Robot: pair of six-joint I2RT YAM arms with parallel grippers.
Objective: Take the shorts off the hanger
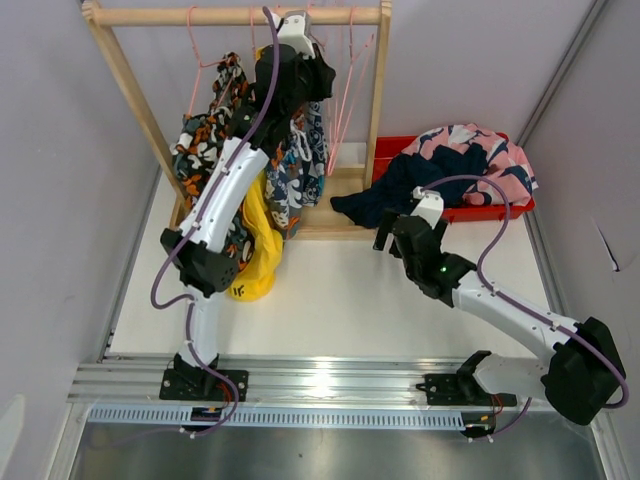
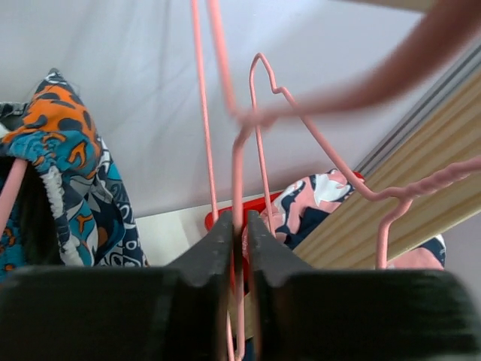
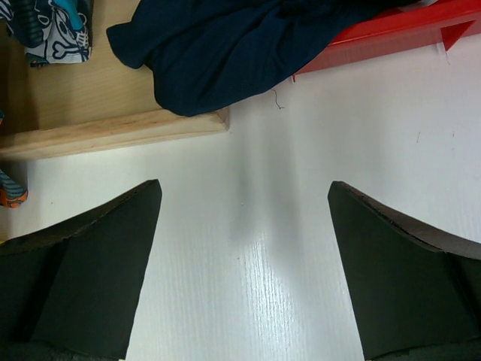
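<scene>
The left end effector (image 1: 297,25) is raised to the top rail (image 1: 235,15) of the wooden rack (image 1: 128,100) at the far edge of the surface (image 1: 340,300). The right end effector (image 1: 390,228) sits low over the middle of the surface, its jaws wide. The camouflage shorts (image 1: 205,135) hang at the rail's left part. The blue-orange-white shorts (image 1: 300,165) hang at its middle, partly behind the left arm. The yellow shorts (image 1: 258,245) hang below them. All three have their long axis vertical, waist up and leg ends toward the surface. The navy shorts (image 1: 395,190) lie crumpled, stretched left to right from the rack's base to the red bin (image 1: 500,212) at the far right corner. The pink shorts (image 1: 475,150) are heaped in that bin.

From the left wrist, the jaws stand narrow, pinching the upright wire of a pink hanger (image 2: 239,150). More pink wires cross beside it, some blurred. The blue-orange-white shorts hang at the left, elastic waist up. The pink shorts show low at the right.

From the right wrist, the two fingers (image 3: 98,263) stand far apart with only bare surface between them. The navy shorts drape over the rack's wooden base board (image 3: 113,128) and the bin's rim.
</scene>
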